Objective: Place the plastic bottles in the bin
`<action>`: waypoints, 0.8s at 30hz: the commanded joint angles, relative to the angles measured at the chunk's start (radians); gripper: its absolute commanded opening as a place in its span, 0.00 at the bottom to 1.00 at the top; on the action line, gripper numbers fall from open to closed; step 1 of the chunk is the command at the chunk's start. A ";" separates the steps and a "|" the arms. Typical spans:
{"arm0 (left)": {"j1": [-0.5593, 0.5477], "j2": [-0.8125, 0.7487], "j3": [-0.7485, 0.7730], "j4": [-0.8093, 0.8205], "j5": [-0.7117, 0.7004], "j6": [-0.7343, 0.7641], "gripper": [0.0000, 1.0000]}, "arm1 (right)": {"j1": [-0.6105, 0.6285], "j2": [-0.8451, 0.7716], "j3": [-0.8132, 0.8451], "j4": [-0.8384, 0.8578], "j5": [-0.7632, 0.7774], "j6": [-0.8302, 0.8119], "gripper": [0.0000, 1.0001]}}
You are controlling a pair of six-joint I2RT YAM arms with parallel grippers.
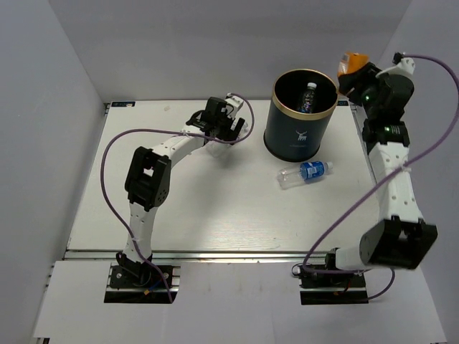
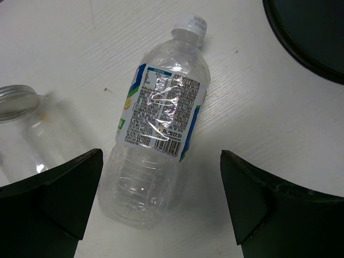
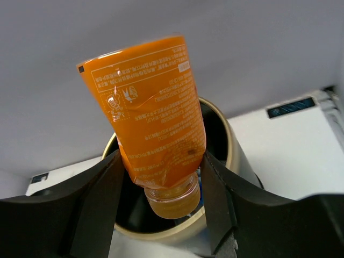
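The left gripper (image 1: 219, 123) hangs wide open over a clear bottle (image 2: 161, 123), which lies flat on the table (image 1: 215, 208) between its fingers (image 2: 54, 199), untouched. Only the wrist view shows that properly, plus a lidded jar (image 2: 21, 118) beside it. The bin (image 1: 287, 140) already holds one bottle (image 1: 308, 97), and a blue-label bottle (image 1: 305, 173) lies just in front of it. The right gripper (image 1: 351, 75) is clamped on an orange bottle (image 3: 150, 118) near its neck, at the bin's right rim.

Bin (image 1: 287, 140) holds a capped bottle (image 1: 308, 97) — blue-labelled bottle (image 1: 305, 173) lies beside.
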 commanded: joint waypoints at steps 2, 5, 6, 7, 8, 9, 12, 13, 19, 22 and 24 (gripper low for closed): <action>0.007 0.002 0.042 0.029 0.032 0.010 1.00 | 0.012 0.190 0.128 0.183 -0.171 0.057 0.00; 0.017 0.011 0.031 0.029 0.032 0.019 1.00 | 0.024 0.298 0.266 0.145 -0.201 0.040 0.01; 0.017 0.011 0.031 0.029 0.032 0.019 1.00 | 0.028 0.377 0.334 0.078 -0.210 0.028 0.05; 0.017 0.020 0.031 0.029 0.023 0.019 1.00 | 0.036 0.393 0.364 0.063 -0.214 0.021 0.10; 0.017 0.020 0.031 0.029 0.023 0.019 1.00 | 0.036 0.407 0.390 0.056 -0.217 0.015 0.14; 0.017 0.020 0.031 0.029 0.014 0.028 1.00 | 0.038 0.422 0.387 0.050 -0.224 0.012 0.25; 0.017 0.029 0.044 0.029 -0.004 0.042 1.00 | 0.050 0.422 0.358 0.043 -0.239 -0.009 0.56; 0.017 0.029 0.056 0.038 -0.004 0.053 1.00 | 0.053 0.410 0.346 0.043 -0.234 -0.012 0.90; 0.035 0.081 0.077 0.048 0.021 0.062 1.00 | 0.051 0.343 0.274 0.046 -0.237 -0.015 0.90; 0.044 0.107 0.088 0.048 0.055 0.071 1.00 | 0.058 0.249 0.199 0.057 -0.241 0.008 0.90; 0.044 0.124 0.097 0.048 0.055 0.071 1.00 | 0.064 0.157 0.104 0.092 -0.228 0.026 0.90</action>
